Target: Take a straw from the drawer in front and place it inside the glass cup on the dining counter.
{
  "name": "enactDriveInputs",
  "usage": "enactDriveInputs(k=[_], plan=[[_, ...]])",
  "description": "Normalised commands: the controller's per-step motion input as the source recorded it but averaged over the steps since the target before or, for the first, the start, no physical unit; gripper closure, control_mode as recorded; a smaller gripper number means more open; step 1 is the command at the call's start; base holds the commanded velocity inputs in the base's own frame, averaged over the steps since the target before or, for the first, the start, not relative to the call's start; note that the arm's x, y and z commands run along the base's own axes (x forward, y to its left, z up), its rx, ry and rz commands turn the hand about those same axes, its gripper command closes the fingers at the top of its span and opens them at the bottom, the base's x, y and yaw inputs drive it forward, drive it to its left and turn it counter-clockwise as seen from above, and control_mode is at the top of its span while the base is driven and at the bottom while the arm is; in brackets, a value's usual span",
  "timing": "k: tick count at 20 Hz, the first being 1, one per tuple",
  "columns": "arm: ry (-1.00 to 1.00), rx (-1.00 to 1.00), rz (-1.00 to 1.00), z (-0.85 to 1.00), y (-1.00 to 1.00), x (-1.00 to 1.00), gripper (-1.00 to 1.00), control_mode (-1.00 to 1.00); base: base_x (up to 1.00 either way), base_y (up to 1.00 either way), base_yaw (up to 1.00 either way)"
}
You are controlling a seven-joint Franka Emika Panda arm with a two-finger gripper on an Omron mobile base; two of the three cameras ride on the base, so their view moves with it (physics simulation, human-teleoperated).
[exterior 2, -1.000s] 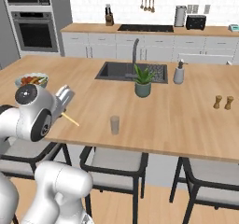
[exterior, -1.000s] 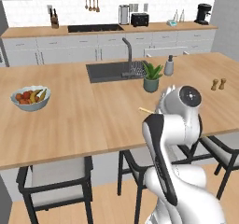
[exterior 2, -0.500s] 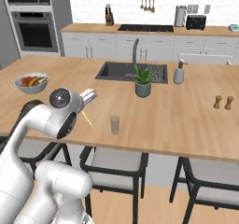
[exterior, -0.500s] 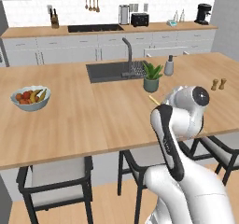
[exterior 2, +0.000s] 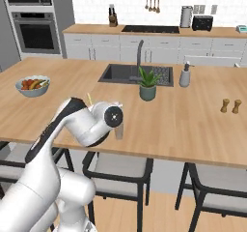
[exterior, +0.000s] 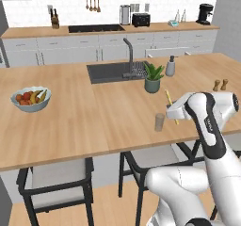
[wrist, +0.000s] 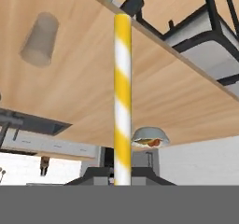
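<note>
My gripper (exterior: 172,108) is clamped on the straw (exterior: 170,104). It hovers just right of the glass cup (exterior: 159,122), seemingly above the dining counter (exterior: 84,121).

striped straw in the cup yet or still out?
Out. The yellow-and-white striped straw sits gripped in the pincer, beside the small clear glass tumbler.

The dining counter (exterior: 84,121) is a broad light-wood island with a dark sink (exterior: 117,72) set into it. On its top stand a fruit bowl (exterior: 31,99) at the left, a potted plant (exterior: 152,77), a pump bottle (exterior: 170,66), the glass cup (exterior: 159,122) near the front edge, and two small shakers (exterior: 220,84)
</note>
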Motion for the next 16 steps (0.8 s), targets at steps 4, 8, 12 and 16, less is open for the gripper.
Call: enactDriveInputs(k=[4,8,12,16], plan=[[0.00,0.18,0.03,0.08,-0.01,0.17,1.00,-1.00,0.00,0.00,0.00],[0.00,0.16,0.00,0.26,-0.01,0.18,1.00,-1.00,0.00,0.00,0.00],[0.00,0.19,0.00,0.18,-0.05,0.24,1.00,-1.00,0.00,0.00,0.00],[-0.06,0.11,0.06,-0.21,-0.02,0.29,1.00,-1.00,0.00,0.00,0.00]])
